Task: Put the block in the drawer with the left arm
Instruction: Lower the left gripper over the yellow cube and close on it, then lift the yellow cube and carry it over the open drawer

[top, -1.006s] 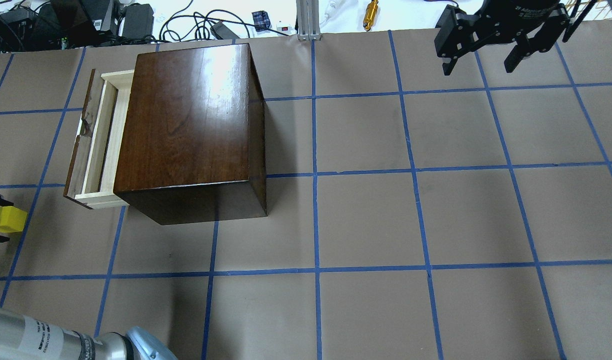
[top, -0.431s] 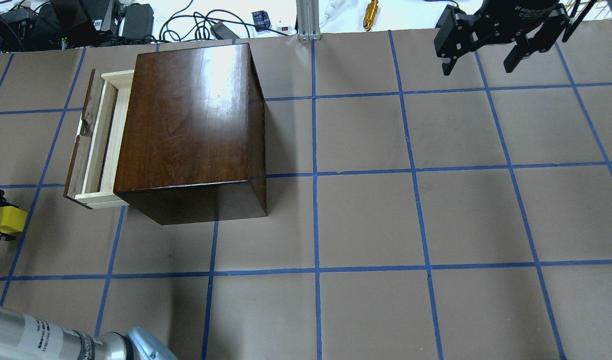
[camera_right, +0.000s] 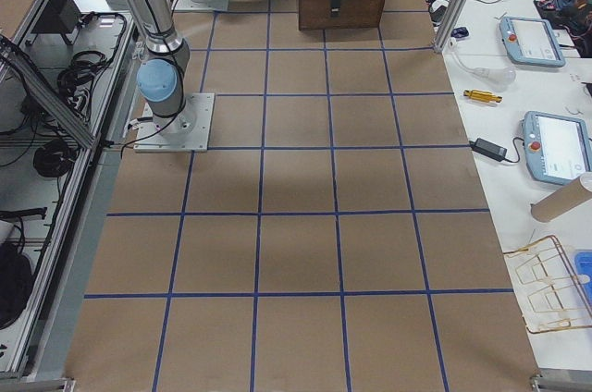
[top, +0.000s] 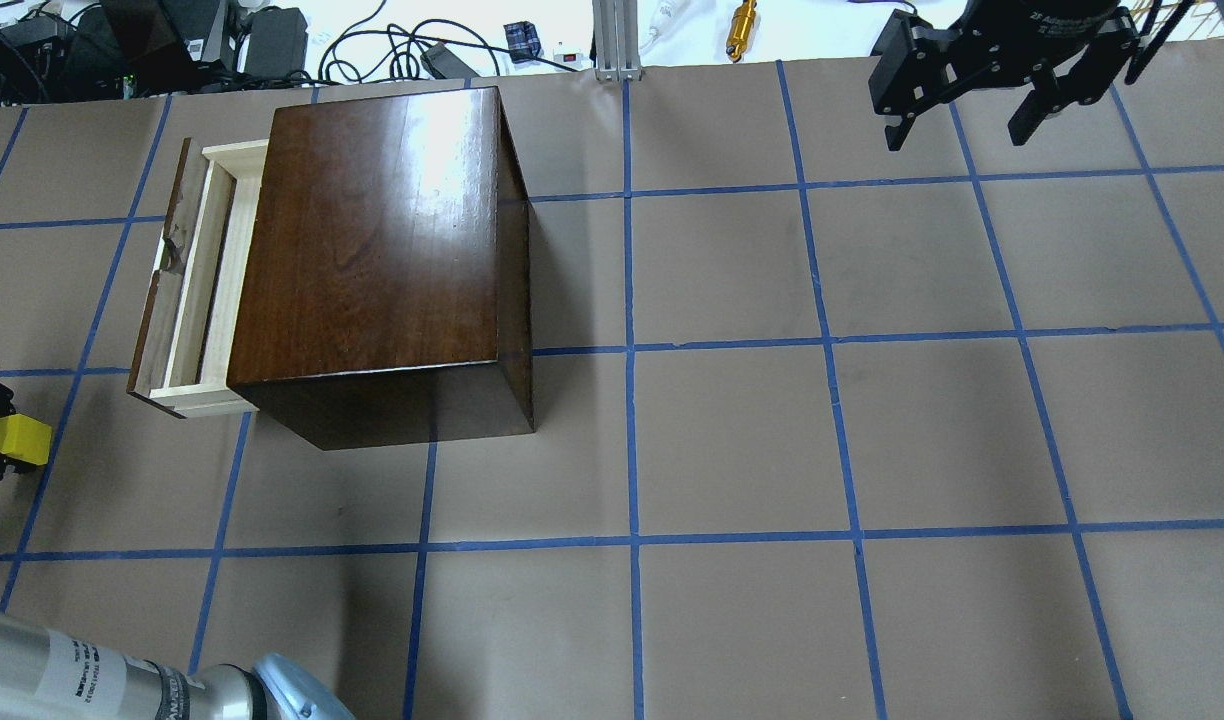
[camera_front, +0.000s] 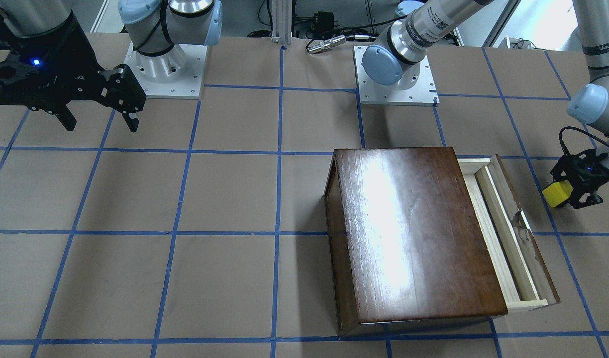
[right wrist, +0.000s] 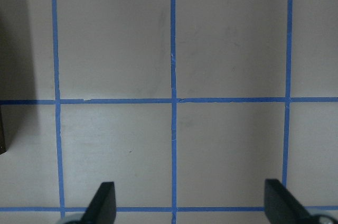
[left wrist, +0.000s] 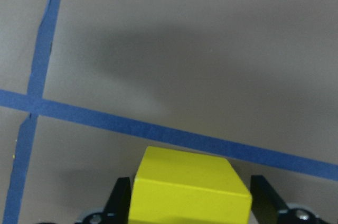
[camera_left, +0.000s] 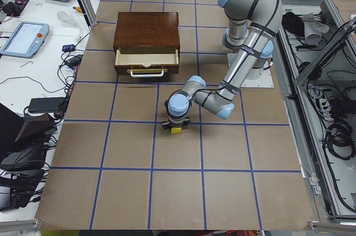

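The small yellow block (top: 19, 440) sits between the fingers of my left gripper (top: 4, 442), which is closing on it at the table's left edge, close above the paper. The gripper (camera_front: 564, 193) and the block (camera_front: 557, 193) are to the side of the drawer (top: 202, 280), apart from it. The block fills the bottom of the left wrist view (left wrist: 190, 192). The drawer (camera_front: 503, 233) stands pulled open from the dark-brown cabinet (top: 372, 240), and the part I see holds nothing. My right gripper (top: 957, 135) is open and empty at the far right.
Blue tape lines grid the brown paper (top: 732, 440). Cables, a power brick and a brass part (top: 742, 28) lie beyond the far edge. The left arm's tube (top: 92, 680) crosses the near left corner. Operator pendants (camera_right: 536, 41) sit on a side table.
The block looks a little smaller in the overhead view and more of the left gripper's black fingers shows around it. The right gripper, cabinet and drawer have not moved.
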Robot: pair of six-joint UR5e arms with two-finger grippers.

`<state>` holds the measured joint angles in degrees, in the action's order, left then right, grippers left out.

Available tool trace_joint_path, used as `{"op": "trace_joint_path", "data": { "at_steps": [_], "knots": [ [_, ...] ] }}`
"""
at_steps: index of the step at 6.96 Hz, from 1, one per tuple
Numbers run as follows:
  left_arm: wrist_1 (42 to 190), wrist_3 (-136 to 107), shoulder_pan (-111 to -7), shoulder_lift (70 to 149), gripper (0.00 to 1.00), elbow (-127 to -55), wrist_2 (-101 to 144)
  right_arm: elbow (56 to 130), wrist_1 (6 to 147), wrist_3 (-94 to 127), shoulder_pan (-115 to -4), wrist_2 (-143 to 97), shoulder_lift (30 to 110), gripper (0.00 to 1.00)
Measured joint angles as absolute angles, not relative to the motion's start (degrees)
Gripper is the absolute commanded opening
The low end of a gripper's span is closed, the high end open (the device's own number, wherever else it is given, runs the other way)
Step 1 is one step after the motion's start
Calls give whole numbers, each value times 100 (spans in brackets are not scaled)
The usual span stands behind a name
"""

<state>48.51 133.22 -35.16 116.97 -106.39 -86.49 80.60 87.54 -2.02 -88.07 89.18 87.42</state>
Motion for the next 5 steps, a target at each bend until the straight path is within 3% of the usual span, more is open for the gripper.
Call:
{"op": "trace_joint_path", "data": {
  "at_steps": [1,5],
  "knots": [
    [4846,13349,-3516,11693,7,-10636,-8648,8060,8754,-202,-8808,8918,8742,100],
    [5002,13360,-3588,11433,0,-10626,-8662,8060,8754,-202,-8815,8914,8742,100]
  ]
}}
